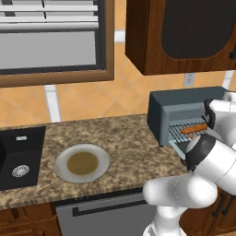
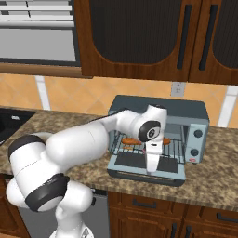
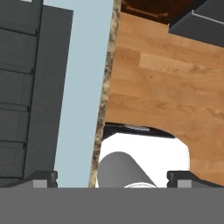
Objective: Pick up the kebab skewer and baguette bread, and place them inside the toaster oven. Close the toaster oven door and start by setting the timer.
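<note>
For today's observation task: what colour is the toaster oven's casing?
Blue-grey toaster oven, clearest in the right base view.

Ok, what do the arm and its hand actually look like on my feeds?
The arm is glossy white with rounded tubular links and dark grey joint bands, and a round dark cap sits at the wrist. The hand has two small dark grey, blocky fingertips. I see no cables, but there is a small light marking on the cap.

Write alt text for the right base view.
A white robot arm reaches across a speckled counter, its claw open just above the toaster oven door, which is folded down flat. An orange-brown loaf lies on the rack of the blue-grey toaster oven, below dark wooden cabinets.
</note>
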You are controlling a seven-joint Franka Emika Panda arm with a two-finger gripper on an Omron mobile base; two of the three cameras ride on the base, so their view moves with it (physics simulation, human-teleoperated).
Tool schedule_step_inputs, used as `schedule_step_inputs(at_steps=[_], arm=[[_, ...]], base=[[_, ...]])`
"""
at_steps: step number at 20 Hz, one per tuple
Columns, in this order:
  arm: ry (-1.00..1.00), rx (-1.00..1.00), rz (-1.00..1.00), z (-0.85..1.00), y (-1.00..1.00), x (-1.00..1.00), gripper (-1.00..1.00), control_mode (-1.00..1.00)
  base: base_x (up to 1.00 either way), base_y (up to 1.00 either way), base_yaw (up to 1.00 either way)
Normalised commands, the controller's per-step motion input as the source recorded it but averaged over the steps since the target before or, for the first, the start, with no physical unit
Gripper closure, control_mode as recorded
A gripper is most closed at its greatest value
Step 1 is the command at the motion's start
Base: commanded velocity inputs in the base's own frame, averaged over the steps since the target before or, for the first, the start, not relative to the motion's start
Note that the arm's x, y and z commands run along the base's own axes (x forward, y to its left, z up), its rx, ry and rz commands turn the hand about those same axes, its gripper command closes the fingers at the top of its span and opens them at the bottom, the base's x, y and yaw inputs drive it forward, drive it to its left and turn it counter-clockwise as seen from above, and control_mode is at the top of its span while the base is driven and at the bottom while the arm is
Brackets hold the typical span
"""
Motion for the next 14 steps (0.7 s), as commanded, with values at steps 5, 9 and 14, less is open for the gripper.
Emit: schedule_step_inputs(at_steps=[5,9,14], arm=[[0.00,0.00,0.00,0.00,0.00,-0.31,-1.00,-1.00],[0.00,0.00,0.00,0.00,0.00,-0.20,-1.00,-1.00],[0.00,0.00,0.00,0.00,0.00,-0.07,-1.00,-1.00]], base=[[0.00,0.00,0.00],[0.00,0.00,0.00],[0.00,0.00,0.00]])
